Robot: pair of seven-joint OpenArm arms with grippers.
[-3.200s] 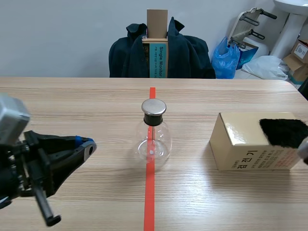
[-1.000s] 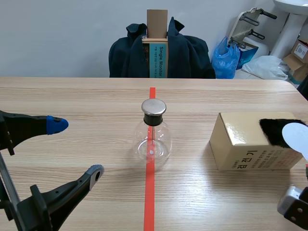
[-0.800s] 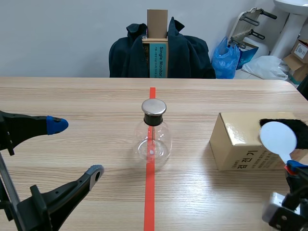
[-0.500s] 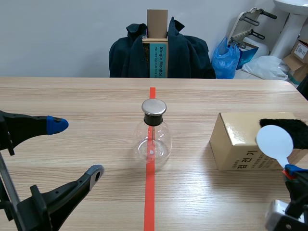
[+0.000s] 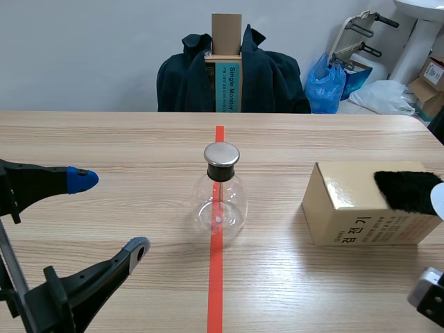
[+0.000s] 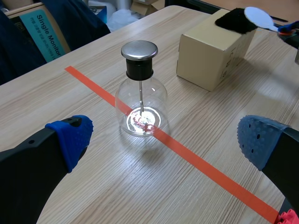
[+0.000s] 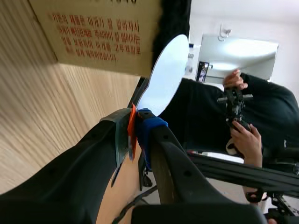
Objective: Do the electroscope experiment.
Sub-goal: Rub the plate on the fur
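The left claw stands wide open at the lower left of the scene view, one blue-padded finger above and one grey-padded finger below, holding and touching nothing. Its own wrist view shows the same claw gaping, with the electroscope ahead of it, well clear of both pads

The electroscope, a clear glass flask with a black neck, a flat metal cap and a thin rod hanging inside, stands upright at the middle of the tabletop on the orange-red tape line. Behind it, at the upper middle, a cardboard box with a teal label reading "Single Monitor" sits among a dark coat

At the right a tan carton carries Korean print, black in the scene view and red in the right wrist view. A patch of black fur lies on top of it

The scene view shows only a sliver of the white paddle at the right edge. The right wrist view shows the right claw clamped on the orange handle of the white paddle, its blade by the fur; whether they touch I cannot tell. Only this view shows a person's hands holding a device
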